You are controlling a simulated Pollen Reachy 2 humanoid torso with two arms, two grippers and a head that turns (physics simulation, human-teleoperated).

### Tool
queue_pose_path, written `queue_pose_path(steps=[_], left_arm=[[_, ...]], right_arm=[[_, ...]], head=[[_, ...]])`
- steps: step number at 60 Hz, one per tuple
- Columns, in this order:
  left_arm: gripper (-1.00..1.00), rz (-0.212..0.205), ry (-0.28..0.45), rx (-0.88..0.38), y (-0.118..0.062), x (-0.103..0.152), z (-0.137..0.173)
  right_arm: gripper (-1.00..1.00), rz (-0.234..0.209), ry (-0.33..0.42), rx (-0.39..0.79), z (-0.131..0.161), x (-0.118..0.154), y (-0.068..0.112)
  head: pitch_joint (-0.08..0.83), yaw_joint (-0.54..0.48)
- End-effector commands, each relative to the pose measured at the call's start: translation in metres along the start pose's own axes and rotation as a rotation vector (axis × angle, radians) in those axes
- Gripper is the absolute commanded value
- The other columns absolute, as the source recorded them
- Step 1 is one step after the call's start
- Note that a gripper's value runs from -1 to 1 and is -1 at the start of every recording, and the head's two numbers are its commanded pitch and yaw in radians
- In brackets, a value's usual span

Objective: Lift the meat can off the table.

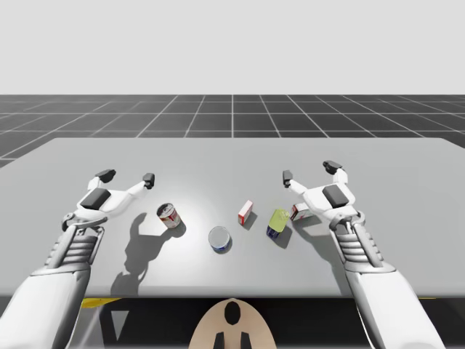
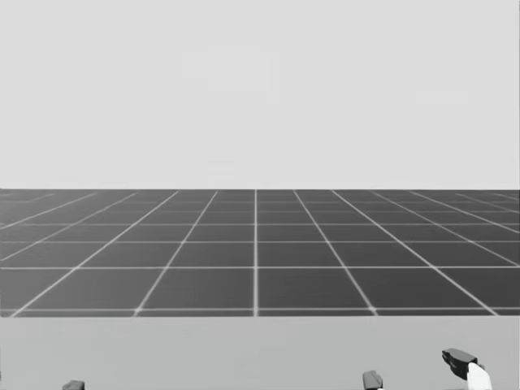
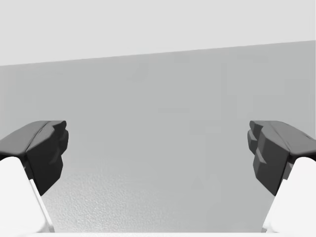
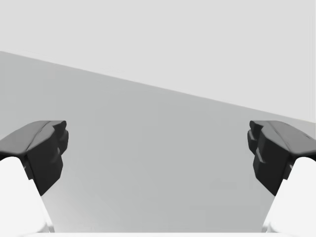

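Both my left gripper (image 1: 128, 177) and right gripper (image 1: 309, 172) hover with jaws released above the surface (image 1: 407, 218); the green-blue meat can (image 1: 277, 222) sits centre-right, contents unseen.

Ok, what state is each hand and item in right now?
Left hand: open, empty.
Right hand: open, empty.
Green-blue meat can: not lifted, untouched.
Red-white can: untouched.
Blue round can: upright, untouched.
Middle red-white box: untouched.
Rightmost red-white box: partly hidden, contact unclear.
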Motion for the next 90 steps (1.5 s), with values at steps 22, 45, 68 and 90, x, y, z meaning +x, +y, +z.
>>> queue_pose_path(steps=[22,45,68,90], left_arm=[[-1.00,-0.005,-0.004,0.007,0.001,0.000,0.000],[-1.00,-0.020,-0.007,0.010,0.003,-0.001,-0.001],[-1.00,-0.022,-0.012,0.005,0.001,0.000,-0.001],[-1.00,-0.028,-0.013,0.007,-0.001,-0.001,-0.001]], right_arm=[[-1.00,0.008,-0.006,-0.002,0.001,0.001,-0.001],[-1.00,0.014,-0.004,-0.005,0.000,0.000,-0.001],[-1.00,0.021,-0.002,-0.003,0.001,0.000,-0.001],[-1.00,-0.002,0.042,0.153,0.030,0.018,0.009]], head=[[0.155,0.00],[0.472,-0.04],[0.682,-0.22],[0.692,-0.23]])
